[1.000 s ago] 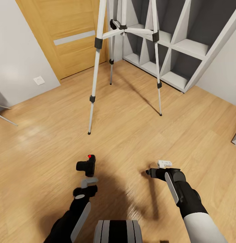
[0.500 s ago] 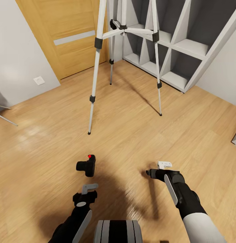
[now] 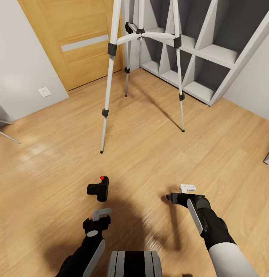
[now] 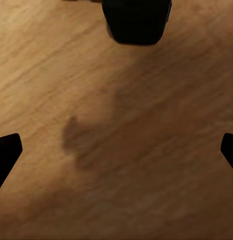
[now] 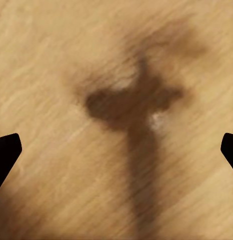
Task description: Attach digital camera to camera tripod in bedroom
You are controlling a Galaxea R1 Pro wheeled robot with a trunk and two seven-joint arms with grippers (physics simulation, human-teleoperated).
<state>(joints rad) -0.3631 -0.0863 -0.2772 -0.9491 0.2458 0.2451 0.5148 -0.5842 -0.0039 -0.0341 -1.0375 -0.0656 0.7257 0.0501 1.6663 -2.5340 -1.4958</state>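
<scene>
The left pincer (image 3: 100, 214) hangs low over the light wood floor (image 3: 53, 184), its fingers spread wide apart and holding nothing; in the left wrist view its two dark fingertips (image 4: 7, 152) sit at opposite edges of the picture with bare floorboards between them. Just ahead of that pincer, apart from it and not touched, the digital camera (image 3: 99, 188) lies on the floor, a small black box with a red dot on top. In the left wrist view the camera (image 4: 137, 20) shows as a dark block beyond the fingertips, with the pincer's own shadow on the boards between.

The right pincer (image 3: 187, 188) is held over the floor off to the right of the camera, well apart from it, its dark fingers pointing left. Its fingers are also spread apart and empty: the right wrist view has one dark fingertip (image 5: 6, 152) at each side and only the floor (image 5: 56, 60) and a blurred shadow between.

Farther ahead of both pincers stands the camera tripod (image 3: 109, 77), its three silver-white legs with black joints planted on the floor; its head is cut off by the top of the head view. Behind the tripod, a wooden door (image 3: 73, 38) stands to the left and white cube shelves (image 3: 211, 50) to the right. A white wall (image 3: 22, 69) with a small socket plate (image 3: 44, 91) runs left of the door.
</scene>
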